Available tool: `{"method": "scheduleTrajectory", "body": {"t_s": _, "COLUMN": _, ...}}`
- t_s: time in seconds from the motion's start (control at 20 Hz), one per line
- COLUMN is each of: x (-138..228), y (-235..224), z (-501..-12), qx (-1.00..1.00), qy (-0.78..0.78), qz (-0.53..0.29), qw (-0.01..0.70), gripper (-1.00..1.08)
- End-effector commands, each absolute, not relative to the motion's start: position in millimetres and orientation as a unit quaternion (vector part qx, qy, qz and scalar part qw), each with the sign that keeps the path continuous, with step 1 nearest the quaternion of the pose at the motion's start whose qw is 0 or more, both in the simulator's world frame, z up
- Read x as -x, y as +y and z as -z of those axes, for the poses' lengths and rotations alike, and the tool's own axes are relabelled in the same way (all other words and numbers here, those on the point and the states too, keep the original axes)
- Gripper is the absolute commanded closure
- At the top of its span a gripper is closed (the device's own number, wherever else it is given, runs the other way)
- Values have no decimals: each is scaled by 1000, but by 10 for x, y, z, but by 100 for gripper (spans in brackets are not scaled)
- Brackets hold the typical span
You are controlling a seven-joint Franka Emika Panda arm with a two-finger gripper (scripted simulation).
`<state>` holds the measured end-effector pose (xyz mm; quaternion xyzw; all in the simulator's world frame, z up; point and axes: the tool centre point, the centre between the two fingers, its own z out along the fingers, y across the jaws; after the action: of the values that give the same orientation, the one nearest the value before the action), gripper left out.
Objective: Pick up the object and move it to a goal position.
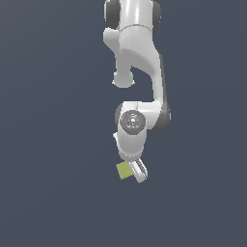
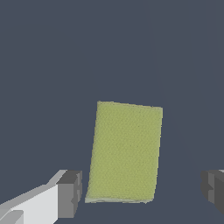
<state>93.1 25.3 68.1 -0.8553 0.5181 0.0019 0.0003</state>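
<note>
**Open gripper poised around the yellow-green block**

The white Panda arm point(image 1: 137, 58) reaches down from the top of the exterior view over a plain dark grey-blue floor point(image 1: 48, 144). Its wrist joint shows as a round grey disc, and below that the hand tapers to the gripper point(image 1: 132, 172), seen nearly from above.

The block point(image 1: 124, 170), a small flat yellow-green square, lies on the floor right at the gripper's tip. In the exterior view it sits on the side of the gripper toward that view's left, partly tucked under the hand, with one pale finger point(image 1: 140, 171) visible just beside it on the other side. The block is turned slightly, so its edges do not line up with the picture's edges.

The wrist view gives the clearer account. There the block point(image 2: 125, 152) fills the middle of the picture, its top faintly textured, and it lies between the two dark grey fingertip pads. One pad point(image 2: 70, 194) stands just beside the block's edge with a thin strip of floor showing between them; the other pad point(image 2: 213, 190) is well apart from the block's opposite edge. Neither pad touches the block. The jaws are spread wide, wider than the block, and hold nothing. The gripper point(image 2: 141, 192) is off-centre over the block, closer on one side than on the other.
</note>
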Motion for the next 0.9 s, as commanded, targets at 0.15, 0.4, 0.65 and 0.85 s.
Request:
{"method": "scheduleTrajectory", "body": {"t_s": 0.15, "x": -974, "y": 271, "z": -618, "qx": 839, "qy": 544, "qz": 0, "qw": 0, "gripper": -92}}
{"method": "scheduleTrajectory", "body": {"t_s": 0.4, "x": -985, "y": 276, "z": -599, "qx": 835, "qy": 551, "qz": 0, "qw": 0, "gripper": -92}}
{"method": "scheduleTrajectory", "body": {"t_s": 0.65, "x": -980, "y": 276, "z": -538, "qx": 836, "qy": 549, "qz": 0, "qw": 0, "gripper": -92}}
{"method": "scheduleTrajectory", "body": {"t_s": 0.85, "x": -975, "y": 275, "z": -350, "qx": 835, "qy": 550, "qz": 0, "qw": 0, "gripper": -92}}
